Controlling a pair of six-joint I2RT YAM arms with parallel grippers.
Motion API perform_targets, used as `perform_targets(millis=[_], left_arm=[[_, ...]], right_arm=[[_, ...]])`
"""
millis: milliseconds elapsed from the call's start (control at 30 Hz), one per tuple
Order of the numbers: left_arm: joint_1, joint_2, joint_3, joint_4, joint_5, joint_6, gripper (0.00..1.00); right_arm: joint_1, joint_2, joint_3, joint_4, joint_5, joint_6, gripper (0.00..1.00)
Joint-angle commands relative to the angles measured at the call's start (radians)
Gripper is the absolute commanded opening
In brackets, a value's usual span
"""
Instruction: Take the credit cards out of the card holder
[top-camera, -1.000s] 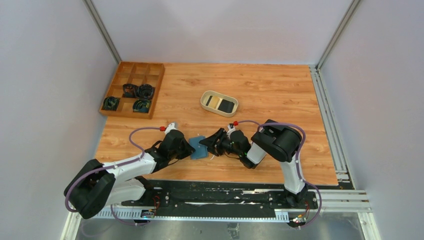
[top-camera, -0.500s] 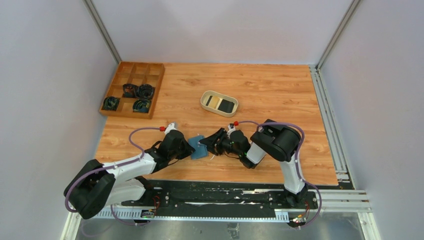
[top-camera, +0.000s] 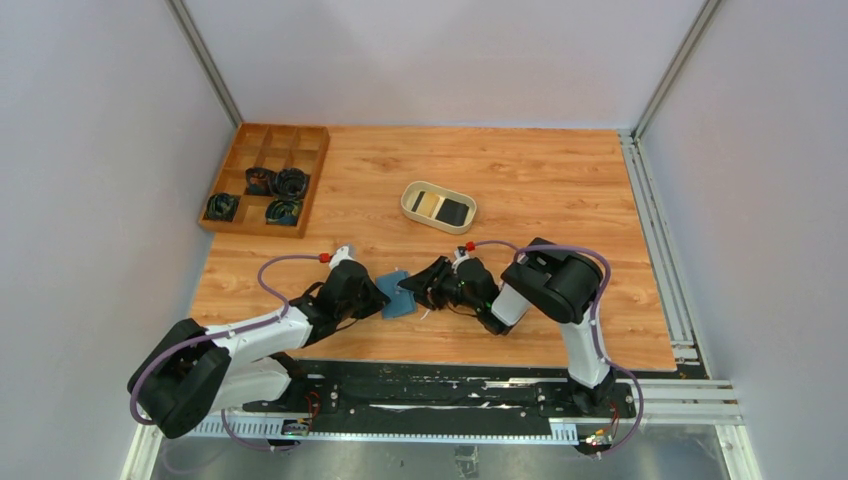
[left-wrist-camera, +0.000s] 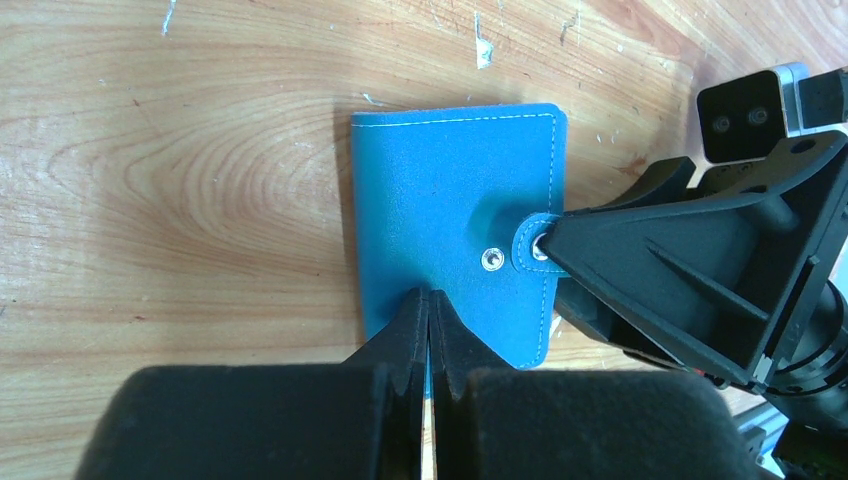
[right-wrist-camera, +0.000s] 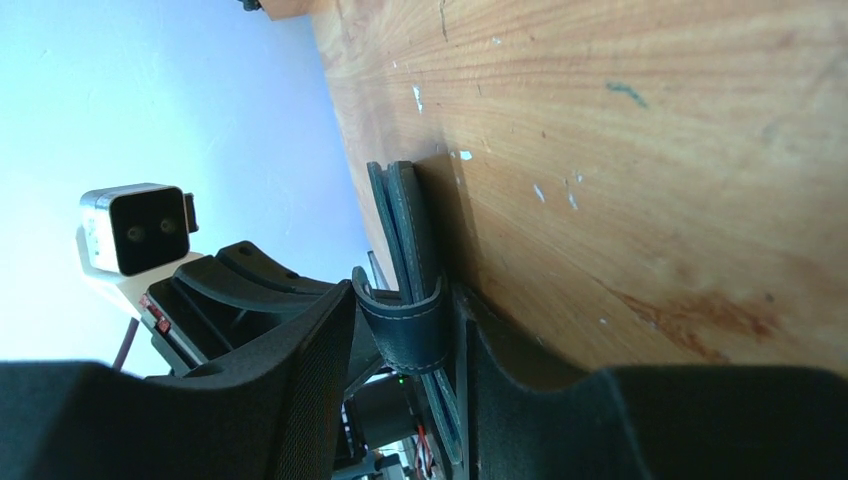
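Unfastening step: the card holder (left-wrist-camera: 450, 220) is folded shut with its snap tab (left-wrist-camera: 530, 245) undone, so the job looks to be at the opening stage, with no card ready to come out yet.
Holder's place: flat on the wooden table (top-camera: 560, 180), close to its near edge, between the ends of the two arms.
Left gripper (left-wrist-camera: 428, 300): jaws closed together, tips bearing on the holder's left edge, apparently pinning it down.
Right gripper (right-wrist-camera: 405, 300): jaws stand apart on either side of the snap tab at the holder's right edge; no firm pinch is evident.
Credit cards (top-camera: 440, 207): one black and one tan-gold lie in the beige oval dish (top-camera: 408, 197), farther back and to the right; any inside the holder are hidden.
Next move: probably pinch the tab and pull the cover open while the holder is held flat, gently enough that it does not slide.
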Motion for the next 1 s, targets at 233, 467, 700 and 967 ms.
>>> perform_targets(millis=[233,467,700,967], left_arm=[[-0.008,0.02,-0.042,-0.131,-0.018,0.025,0.0],[-0.008,0.02,-0.041,-0.134,-0.018,0.026,0.0],[-0.008,0.021,-0.037,-0.136,-0.02,0.028,0.0],[-0.008,0.033,-0.028,-0.136,-0.019,0.031,0.0]], right_arm=[[0.016,-0.017,0.05,-0.325,-0.028,-0.11,0.43],[0.016,0.0,0.034,-0.312,-0.032,-0.111,0.4],[0.016,0.024,0.049,-0.308,-0.058,-0.115,0.34],[0.018,0.041,0.078,-0.333,-0.085,-0.134,0.34]])
